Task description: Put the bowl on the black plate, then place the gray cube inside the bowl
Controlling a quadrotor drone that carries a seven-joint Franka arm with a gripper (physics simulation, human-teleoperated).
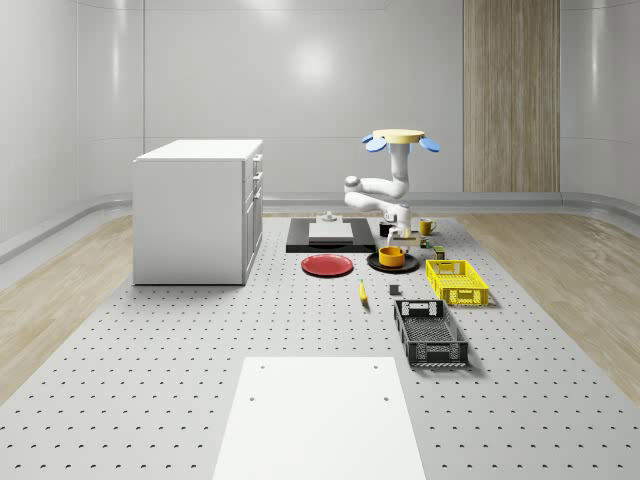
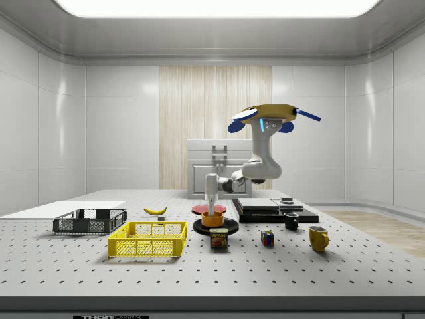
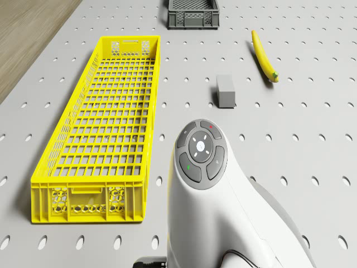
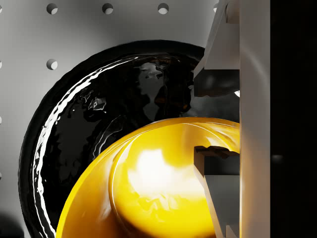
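The glossy orange bowl (image 4: 148, 183) sits on the round black plate (image 4: 84, 119), jaws spread astride its rim under the hovering drone (image 1: 405, 139); the small gray cube (image 3: 226, 91) waits on the counter (image 1: 200, 340).

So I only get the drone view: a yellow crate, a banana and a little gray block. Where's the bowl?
Observer: The bowl sits on the black plate, as the whole-scene view shows.
Operator: And the claw thing?
Observer: In the side view the gripper hangs just over the bowl's rim.
Operator: Has the drone landed?
Observer: No. The drone hovers above the table, with its arm reaching down to the plate.
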